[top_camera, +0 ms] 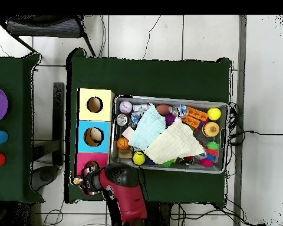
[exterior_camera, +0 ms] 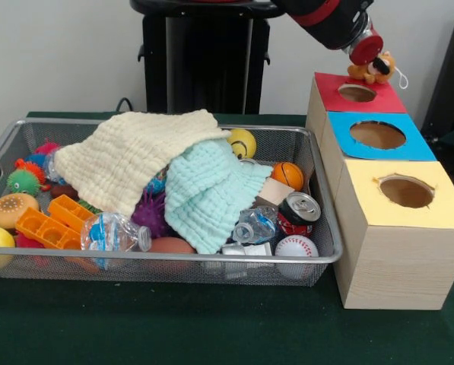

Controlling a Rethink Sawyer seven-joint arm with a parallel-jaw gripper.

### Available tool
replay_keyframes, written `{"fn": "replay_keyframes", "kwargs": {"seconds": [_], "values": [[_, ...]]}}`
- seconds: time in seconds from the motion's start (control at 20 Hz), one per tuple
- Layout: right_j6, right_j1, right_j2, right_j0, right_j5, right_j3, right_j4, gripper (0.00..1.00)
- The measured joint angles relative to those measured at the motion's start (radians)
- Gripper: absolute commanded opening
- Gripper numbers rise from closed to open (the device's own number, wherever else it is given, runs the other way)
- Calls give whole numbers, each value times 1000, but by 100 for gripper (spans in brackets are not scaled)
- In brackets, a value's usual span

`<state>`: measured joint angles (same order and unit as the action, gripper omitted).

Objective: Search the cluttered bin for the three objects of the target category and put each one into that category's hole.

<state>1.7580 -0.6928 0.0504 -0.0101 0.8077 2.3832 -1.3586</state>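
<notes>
My gripper (exterior_camera: 376, 67) hangs just above the far right rim of the red box (exterior_camera: 341, 79), beside its round hole (exterior_camera: 357, 93). It is shut on a small orange and yellow plush toy (exterior_camera: 366, 74) with a white cord loop. In the overhead view the gripper (top_camera: 88, 179) and the plush toy (top_camera: 79, 179) sit at the edge of the red box's hole (top_camera: 91, 166). The wire bin (exterior_camera: 173, 258) holds a cream cloth (exterior_camera: 135, 156) and a mint cloth (exterior_camera: 207, 190), which hide much of what lies under them.
A blue box (exterior_camera: 341, 133) and a yellow box (exterior_camera: 394, 251), each with a hole, stand in a row with the red one, right of the bin. The bin shows a smiley ball (exterior_camera: 242, 142), basketball (exterior_camera: 287, 175), baseball (exterior_camera: 296, 247), soda can (exterior_camera: 297, 211), crushed bottle (exterior_camera: 114, 232) and orange bricks (exterior_camera: 55, 220).
</notes>
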Motion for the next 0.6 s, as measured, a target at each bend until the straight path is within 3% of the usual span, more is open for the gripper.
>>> {"fn": "replay_keyframes", "kwargs": {"seconds": [0.6], "values": [[0,-2,3,23,-1,-9,30,0]]}}
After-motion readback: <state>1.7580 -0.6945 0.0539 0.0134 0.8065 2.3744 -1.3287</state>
